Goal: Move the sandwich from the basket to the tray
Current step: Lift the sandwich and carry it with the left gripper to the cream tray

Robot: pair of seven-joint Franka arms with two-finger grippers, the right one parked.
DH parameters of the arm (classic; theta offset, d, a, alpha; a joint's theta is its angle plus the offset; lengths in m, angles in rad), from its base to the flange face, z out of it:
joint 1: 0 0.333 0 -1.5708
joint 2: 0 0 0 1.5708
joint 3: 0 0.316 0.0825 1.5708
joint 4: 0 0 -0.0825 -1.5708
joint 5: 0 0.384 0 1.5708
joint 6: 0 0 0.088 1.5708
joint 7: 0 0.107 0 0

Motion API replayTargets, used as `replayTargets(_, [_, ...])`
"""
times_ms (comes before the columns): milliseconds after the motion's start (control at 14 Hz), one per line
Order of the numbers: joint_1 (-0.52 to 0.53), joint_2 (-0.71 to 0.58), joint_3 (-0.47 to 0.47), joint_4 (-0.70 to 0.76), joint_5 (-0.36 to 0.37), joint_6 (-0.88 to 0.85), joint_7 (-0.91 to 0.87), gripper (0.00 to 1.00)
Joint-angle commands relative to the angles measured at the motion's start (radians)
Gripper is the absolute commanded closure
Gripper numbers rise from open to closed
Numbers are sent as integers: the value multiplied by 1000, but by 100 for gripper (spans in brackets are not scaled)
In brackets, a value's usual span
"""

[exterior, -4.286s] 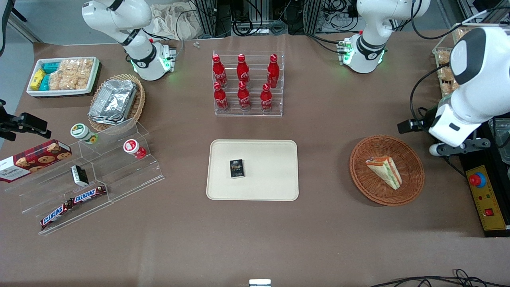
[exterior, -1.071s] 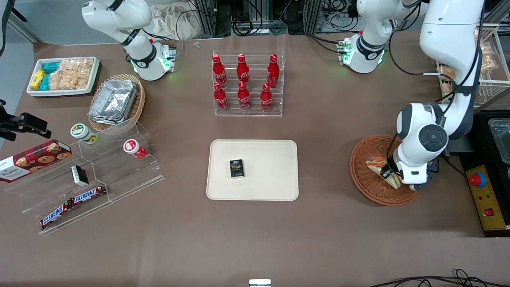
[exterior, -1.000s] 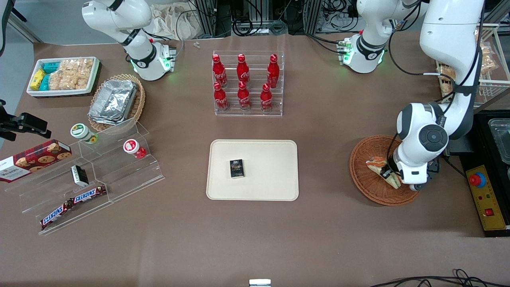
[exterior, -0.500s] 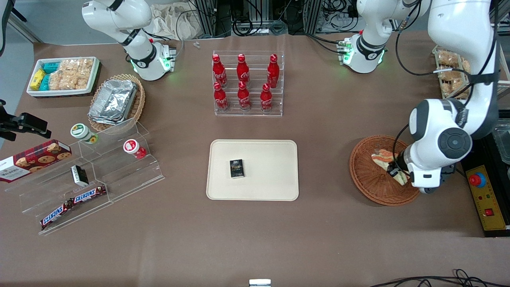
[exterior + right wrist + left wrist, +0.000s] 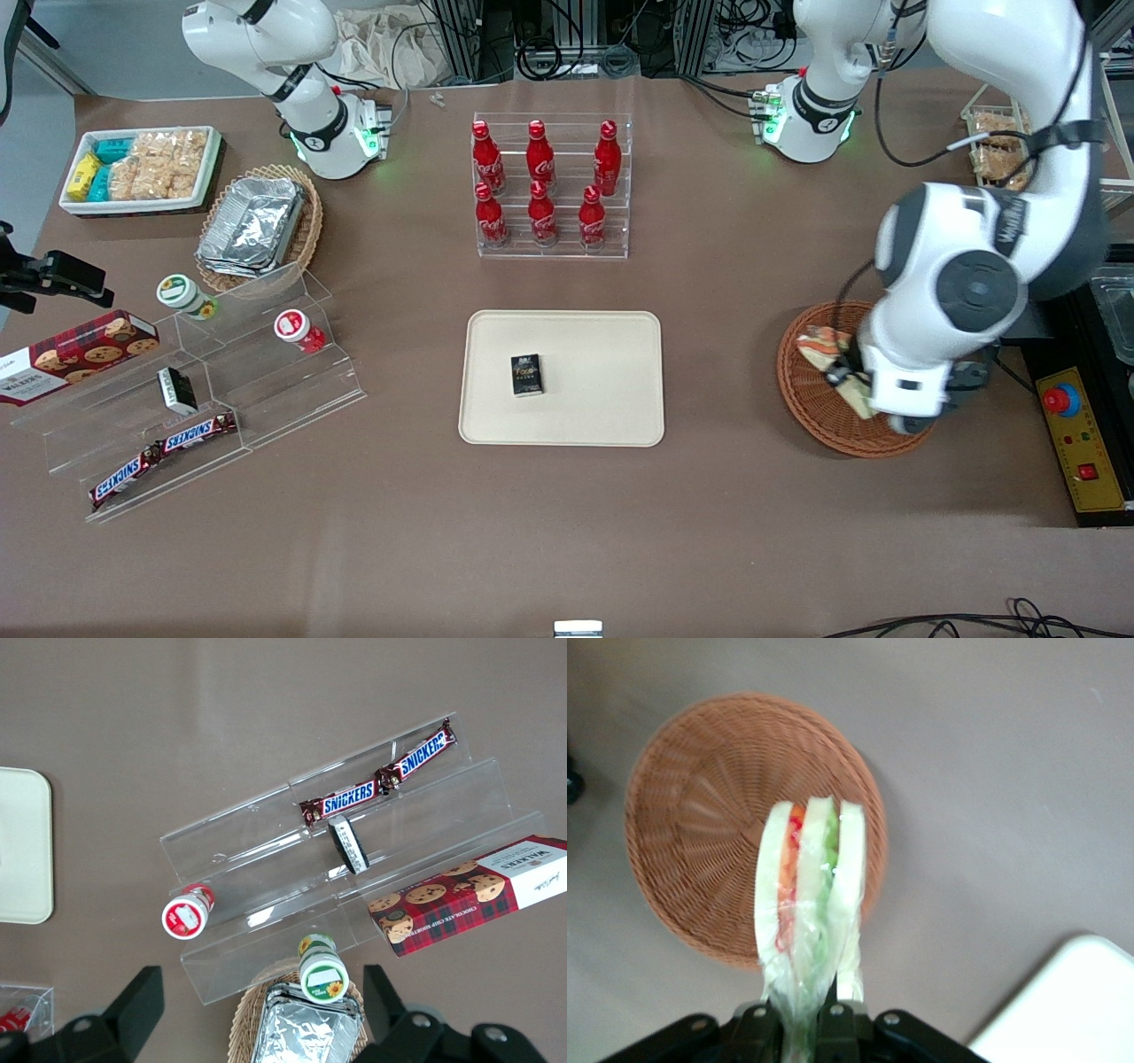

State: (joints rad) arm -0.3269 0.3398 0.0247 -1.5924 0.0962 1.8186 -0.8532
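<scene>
- Brown tabletop everywhere, and the action sits at the working arm's end of it, with the basket [image 5: 819,403] as our marker.
- Gripper [image 5: 804,1028] is clamped on the sandwich [image 5: 808,904], pinching the wrapped narrow end between its fingers [image 5: 837,1028], with the wedge sticking straight out from them.
- From the wrist camera the sandwich hangs in the air above the basket [image 5: 700,815], its bread and filling layers edge-on; no contact with the wicker shows.
- From the front, the sandwich [image 5: 828,359] peeks out from under the arm's big wrist joint, over the basket's edge nearest the tray [image 5: 611,381].
- So the pick looks done: grasp made, load lifted clear of the basket.
- Still to come, by my reading: the carry from the basket to the tray, then the set-down and release.
- Tray lies well apart from the basket, toward the table's middle; a corner of it [image 5: 1072,1001] already shows in the wrist camera.
- One small black box [image 5: 526,374] sits on the tray, on the part farther from the basket, so the basket-side half looks free for the sandwich.
</scene>
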Motion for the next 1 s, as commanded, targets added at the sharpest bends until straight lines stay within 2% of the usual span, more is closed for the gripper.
replayTargets(0, [-119, 45, 12, 61, -12, -36, 11, 98])
replayTargets(214, [-214, 198, 1, 155, -15, 10, 9, 98])
replayTargets(429, [-224, 323, -57, 245, -54, 102, 14, 98])
replayTargets(571, [-227, 355, -74, 244, -64, 187, 51, 99])
replayTargets(714, [-224, 381, -75, 246, -81, 215, 168, 99])
replayTargets(929, [-219, 396, -75, 239, -142, 260, 233, 97])
